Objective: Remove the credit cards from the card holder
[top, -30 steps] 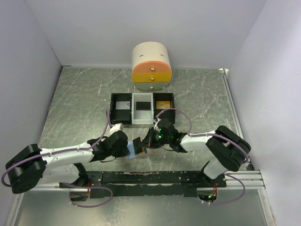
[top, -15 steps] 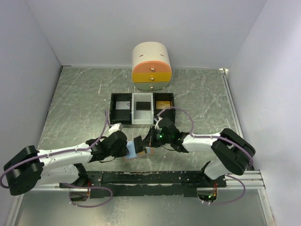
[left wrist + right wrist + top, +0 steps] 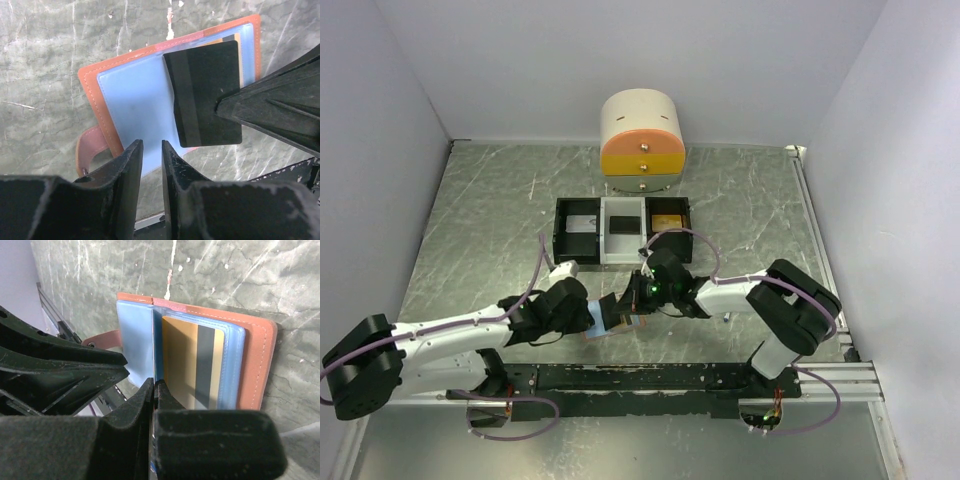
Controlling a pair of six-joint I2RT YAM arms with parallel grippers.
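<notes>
Open wallet on counter; right claw pinches black card above it, left claw slightly parted at its edge

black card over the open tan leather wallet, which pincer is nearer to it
Right. The right pincer pinches the black rectangular card by its edge; the left pincer sits off it, over the other flap of the tan leather wallet.

Your top view is evenly, softly lit from above, with pale glare streaks on the marbled table. Both wrist views are bright; the close fingers blur dark, while the black card reads sharp.
</notes>
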